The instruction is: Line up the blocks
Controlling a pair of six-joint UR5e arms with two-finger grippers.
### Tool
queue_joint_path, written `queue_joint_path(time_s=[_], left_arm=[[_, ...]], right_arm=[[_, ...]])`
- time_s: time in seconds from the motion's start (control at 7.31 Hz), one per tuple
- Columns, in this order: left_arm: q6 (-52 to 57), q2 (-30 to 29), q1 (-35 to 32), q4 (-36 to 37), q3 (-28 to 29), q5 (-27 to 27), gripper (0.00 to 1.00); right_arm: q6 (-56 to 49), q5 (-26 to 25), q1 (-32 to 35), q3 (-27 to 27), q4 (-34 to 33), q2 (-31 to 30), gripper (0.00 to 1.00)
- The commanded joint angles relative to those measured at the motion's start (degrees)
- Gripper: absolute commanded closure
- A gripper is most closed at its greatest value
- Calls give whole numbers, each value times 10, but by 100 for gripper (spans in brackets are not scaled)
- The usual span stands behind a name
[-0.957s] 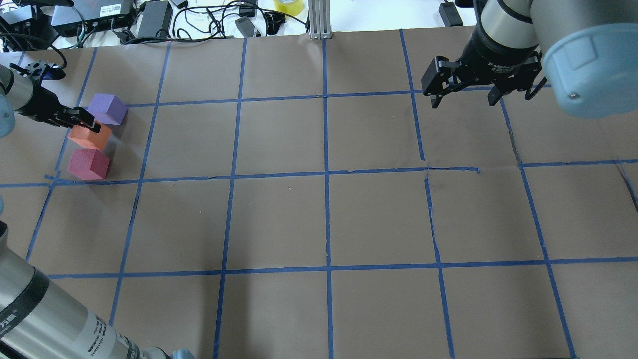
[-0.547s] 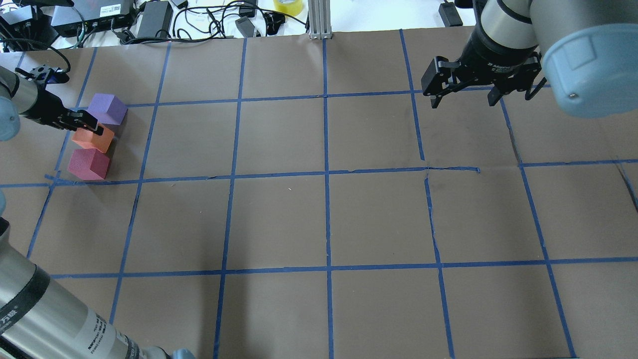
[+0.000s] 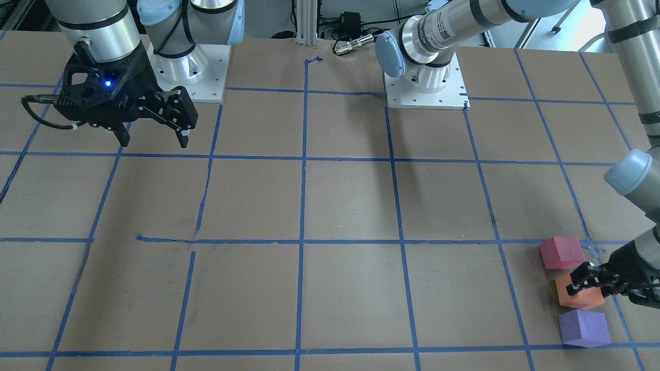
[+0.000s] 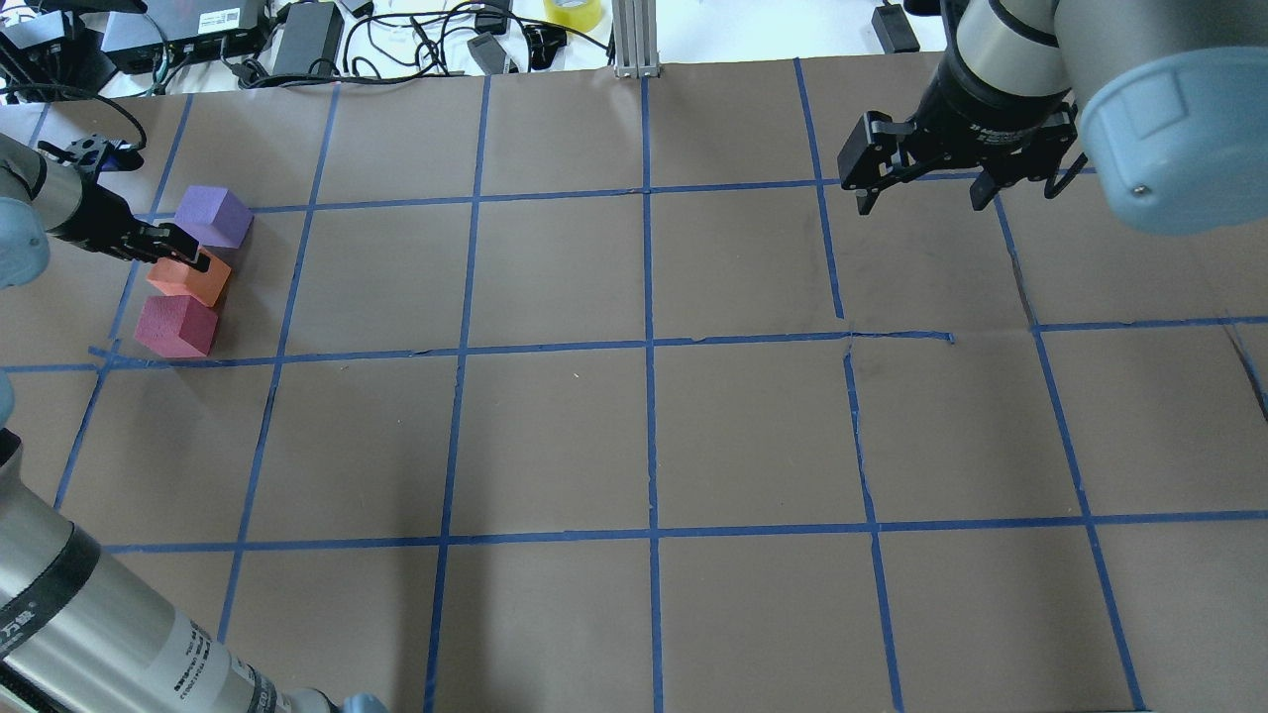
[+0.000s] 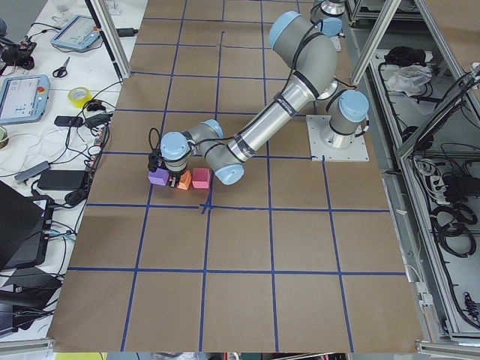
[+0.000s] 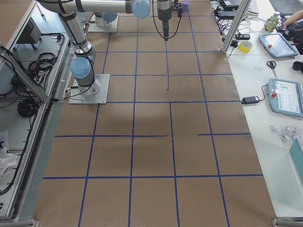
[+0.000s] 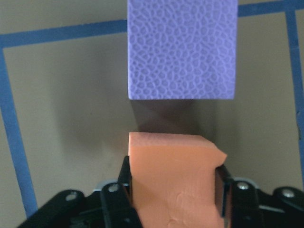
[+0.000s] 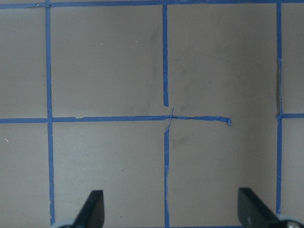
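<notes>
Three foam blocks sit in a close row at the table's far left: purple, orange, pinkish-red. They also show in the front view as pinkish-red, orange and purple. My left gripper is opening around the orange block, with a finger on each side. The purple block lies just ahead of it with a small gap. My right gripper is open and empty, held above the table at the far right.
Brown paper with a blue tape grid covers the table. Cables and power bricks and a yellow tape roll lie past the far edge. My left arm's base link crosses the near left corner.
My left gripper and the orange block shifted slightly toward the pinkish-red block and to the right, and the wrist swung a little. The right arm has not moved.
</notes>
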Motion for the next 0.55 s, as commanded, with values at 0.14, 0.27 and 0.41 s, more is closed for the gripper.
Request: queue_joint_path(time_s=[0.14,0.27,0.41], left_arm=[[-12,131,-49,-130,8,69,0],[-61,194,-58,-214,7,68,0],[-129,250,-78,-266,6,63,0]], right_arm=[[3,-1,-1,0,0,0,0],[3,0,-1,0,0,0,0],[3,0,-1,0,0,0,0]])
